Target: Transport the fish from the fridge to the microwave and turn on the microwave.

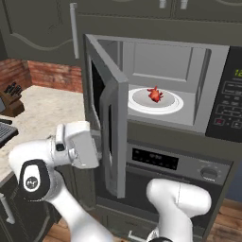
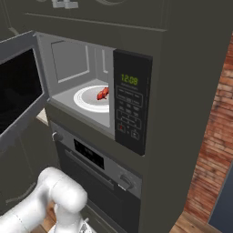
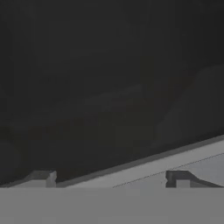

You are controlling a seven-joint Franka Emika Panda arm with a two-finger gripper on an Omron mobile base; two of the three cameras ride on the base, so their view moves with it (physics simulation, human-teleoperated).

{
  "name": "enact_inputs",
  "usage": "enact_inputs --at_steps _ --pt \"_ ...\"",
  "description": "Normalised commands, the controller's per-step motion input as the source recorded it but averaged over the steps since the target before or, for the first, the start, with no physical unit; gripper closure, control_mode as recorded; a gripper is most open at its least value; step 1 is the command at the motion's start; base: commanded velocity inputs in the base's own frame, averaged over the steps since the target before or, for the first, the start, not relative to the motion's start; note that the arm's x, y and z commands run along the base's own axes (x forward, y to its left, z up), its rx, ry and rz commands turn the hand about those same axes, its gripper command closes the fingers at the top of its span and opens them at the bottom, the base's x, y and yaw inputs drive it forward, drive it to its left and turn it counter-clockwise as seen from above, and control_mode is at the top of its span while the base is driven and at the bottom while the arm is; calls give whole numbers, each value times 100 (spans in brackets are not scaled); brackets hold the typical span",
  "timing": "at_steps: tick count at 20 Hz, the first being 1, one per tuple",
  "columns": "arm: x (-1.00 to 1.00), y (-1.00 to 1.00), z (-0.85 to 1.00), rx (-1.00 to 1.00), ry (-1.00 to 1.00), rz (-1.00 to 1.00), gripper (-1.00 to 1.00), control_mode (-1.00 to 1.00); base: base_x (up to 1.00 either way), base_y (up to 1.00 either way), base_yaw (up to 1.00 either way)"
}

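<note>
Left base view: fish [image 1: 154, 94] lies at centre of the turntable [image 1: 176, 106] inside the microwave [image 1: 208, 71]. Door [image 1: 109, 127] stands swung out to the left. Robot's hand sits low, just behind the door's outer face, near its lower half. Oven [image 1: 179, 163] w/ knob directly below.

Right base view: fish [image 2: 103, 93] at the turntable's centre. Panel [image 2: 131, 109] w/ green digits is lit. Door [image 2: 18, 86] wide open at left edge.

Hand view: gripper [image 3: 112, 183] tips spread wide, nothing between them, pointed at dark glass of the door [image 3: 109, 87] w/ its grey frame edge [image 3: 144, 168] just ahead.

Risks, my guess: door not shut yet, so start won't run. Pushing w/ open tips near the frame edge could slip off the door. A hard slam may jolt the fish off the plate.
</note>
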Motion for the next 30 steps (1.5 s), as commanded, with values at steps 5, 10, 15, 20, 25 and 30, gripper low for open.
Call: enact_inputs --at_steps 5,10,15,20,25,30 --pt "-38 -100 60 23 -8 3 -100 -100 0 0 0" --pt "-38 -100 54 24 -6 5 -100 -100 0 0 0" --pt "-12 -100 37 27 0 13 -100 -100 0 0 0" --pt "18 -93 11 20 -4 22 -100 -100 0 0 0" --pt "77 -75 0 11 -24 45 -100 -100 0 0 0" --pt "85 -71 -7 10 -19 56 -100 -100 0 0 0"
